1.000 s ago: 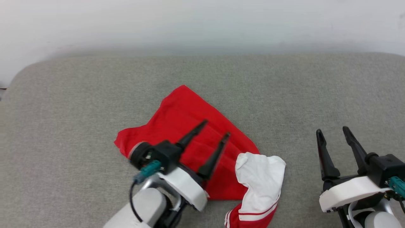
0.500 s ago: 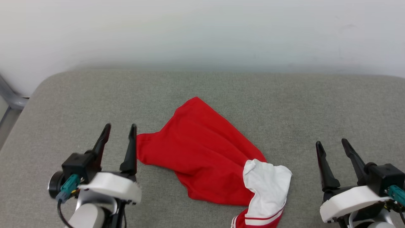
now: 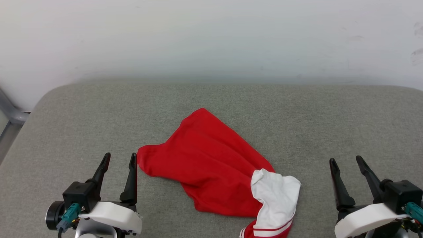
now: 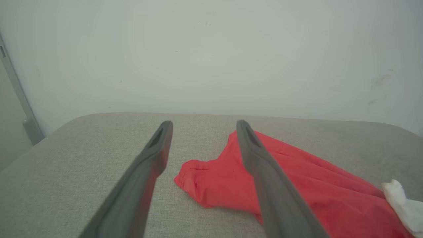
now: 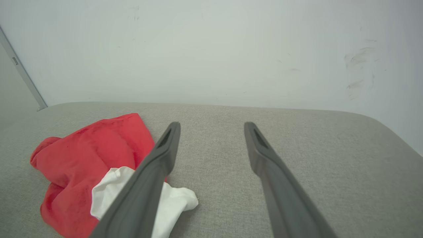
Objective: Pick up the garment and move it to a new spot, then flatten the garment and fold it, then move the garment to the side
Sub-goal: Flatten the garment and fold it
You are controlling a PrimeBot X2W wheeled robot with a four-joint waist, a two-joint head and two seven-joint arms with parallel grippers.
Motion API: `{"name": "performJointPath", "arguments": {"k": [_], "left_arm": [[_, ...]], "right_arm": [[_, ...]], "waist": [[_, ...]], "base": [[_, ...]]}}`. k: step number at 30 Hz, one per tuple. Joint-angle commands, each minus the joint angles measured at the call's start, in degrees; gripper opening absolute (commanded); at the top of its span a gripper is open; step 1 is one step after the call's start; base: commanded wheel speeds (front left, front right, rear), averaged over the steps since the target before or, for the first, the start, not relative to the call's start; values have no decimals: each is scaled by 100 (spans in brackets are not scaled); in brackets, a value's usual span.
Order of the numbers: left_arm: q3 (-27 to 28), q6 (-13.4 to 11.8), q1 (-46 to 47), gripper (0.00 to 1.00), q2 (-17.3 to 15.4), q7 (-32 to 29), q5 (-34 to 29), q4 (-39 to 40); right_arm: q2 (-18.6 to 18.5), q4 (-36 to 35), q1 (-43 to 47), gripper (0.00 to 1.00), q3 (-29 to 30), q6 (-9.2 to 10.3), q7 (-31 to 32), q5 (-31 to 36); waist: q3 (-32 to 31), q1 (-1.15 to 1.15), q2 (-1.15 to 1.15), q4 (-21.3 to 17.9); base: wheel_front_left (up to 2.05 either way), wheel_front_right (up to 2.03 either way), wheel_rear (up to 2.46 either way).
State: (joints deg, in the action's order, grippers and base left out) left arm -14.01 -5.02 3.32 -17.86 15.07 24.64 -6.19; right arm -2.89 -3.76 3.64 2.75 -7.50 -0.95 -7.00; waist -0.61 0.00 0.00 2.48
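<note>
Garment (image 3: 205, 165), crumpled, lies mid-way across the grey cushioned surface (image 3: 297, 112), toward its near edge. Its long axis runs from a red corner on the left to the white sleeve (image 3: 276, 191) at the near edge on the right. The left gripper (image 3: 120, 155), fingers spread and empty, sits just beside that red corner, not touching. The right gripper (image 3: 345, 159), also spread and empty, is well apart from the sleeve, so the left arm is nearer. A second ago the left gripper hung over the red cloth; it has since drawn back left.
</note>
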Motion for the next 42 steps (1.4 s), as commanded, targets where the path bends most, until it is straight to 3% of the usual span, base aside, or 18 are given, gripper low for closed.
{"name": "performJointPath", "arguments": {"k": [1, 10, 17, 23, 31, 32, 33, 34, 42], "left_arm": [[42, 39, -75, 100, 15, 13, -27, -24], [72, 162, -9, 100, 143, 13, -132, -111], [97, 259, 144, 100, 229, 13, -186, -117], [191, 368, 285, 100, 367, 13, -209, -99], [301, 529, 425, 100, 518, 13, -353, -106], [322, 546, 432, 100, 536, 13, -375, -114], [342, 565, 435, 100, 549, 13, -386, -122], [366, 590, 444, 100, 561, 13, -409, -134], [513, 704, 435, 100, 652, 13, -567, -187]], "right_arm": [[2, -31, 66, 100, -15, 2, 8, 1], [3, 103, -10, 100, -189, 2, 393, 51], [3, 247, -277, 100, -1015, 2, 1929, -436], [-274, 255, -618, 100, -1746, 3, 3174, -667], [-543, 567, -954, 100, -2142, 3, 3921, -722], [-554, 614, -963, 71, -2161, 3, 3978, -734], [-567, 640, -992, 31, -2159, 2, 3991, -745], [-561, 661, -1019, 0, -2149, 2, 3999, -755], [-454, 420, -1247, 0, -1773, 2, 3356, -588]], "waist": [[3, 0, 0, -11], [23, 0, 0, 0], [154, 0, 0, 127], [347, 0, 0, 271], [597, 0, 0, 393], [618, 0, 0, 397], [639, 0, 0, 400], [657, 0, 0, 400], [632, 0, 0, 305]], "base": [[0, 0, 0], [0, 0, 0], [0, 0, 0], [0, 0, 0], [0, 0, 0], [0, 0, 0], [0, 0, 0], [0, 0, 0], [0, 0, 0]]}}
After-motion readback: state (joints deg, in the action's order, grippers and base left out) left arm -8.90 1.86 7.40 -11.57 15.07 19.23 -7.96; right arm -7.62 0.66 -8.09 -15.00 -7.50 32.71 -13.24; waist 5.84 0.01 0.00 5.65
